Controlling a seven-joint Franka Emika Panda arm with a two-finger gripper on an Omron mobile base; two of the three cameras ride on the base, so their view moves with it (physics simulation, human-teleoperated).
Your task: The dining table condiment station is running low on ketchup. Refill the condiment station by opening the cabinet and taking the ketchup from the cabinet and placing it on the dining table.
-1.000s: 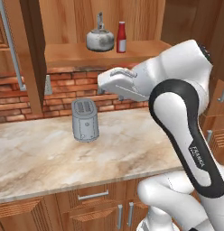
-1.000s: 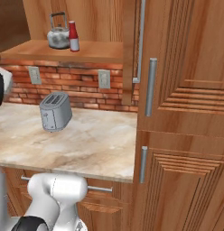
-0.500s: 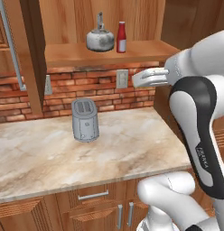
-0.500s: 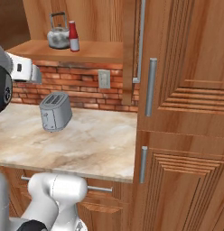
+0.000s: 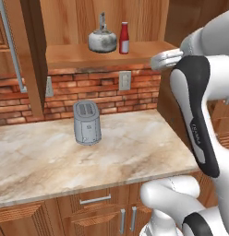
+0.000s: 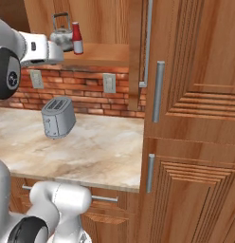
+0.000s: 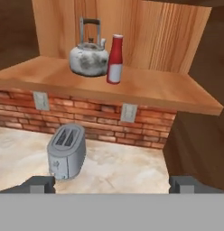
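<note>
Hand view first: the gripper shows its two dark fingertips set wide apart with nothing between them. Below them lies the marble counter, with a grey toaster standing on it, and the brick wall behind. Farther back, in the open cabinet, the ketchup stands upright on the wooden shelf just beside a grey kettle, at the kettle's right, well apart from the gripper
</note>
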